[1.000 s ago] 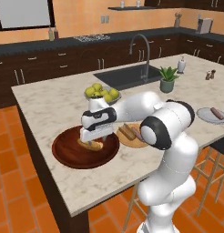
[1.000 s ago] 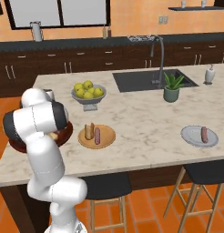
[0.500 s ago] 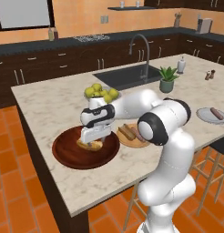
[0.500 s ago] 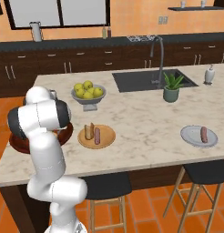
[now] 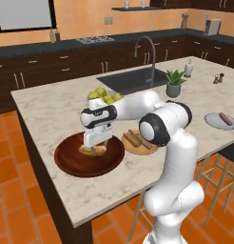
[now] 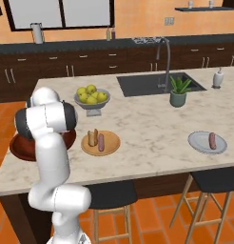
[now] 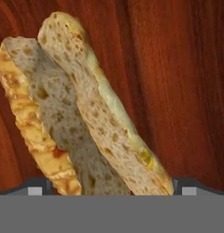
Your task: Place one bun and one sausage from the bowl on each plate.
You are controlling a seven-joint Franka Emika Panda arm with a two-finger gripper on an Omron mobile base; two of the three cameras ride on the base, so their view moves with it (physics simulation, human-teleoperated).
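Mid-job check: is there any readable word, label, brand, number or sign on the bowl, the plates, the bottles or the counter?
None can be read.
Bowl, tan plate, grey plate and bun: no markings.
Soap bottle by the sink and back-counter bottles: too small to show any label.

The gripper (image 5: 93, 144) is sinking lower into the bowl (image 5: 71, 162), its jaws spreading wide around the bun (image 7: 82, 109).

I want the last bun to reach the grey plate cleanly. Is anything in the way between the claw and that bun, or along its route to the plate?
Nothing visible blocks either. The open claw hangs right over the bun in the bowl. Toward the grey plate, bare counter lies beyond the tan plate; the potted plant stands farther back.
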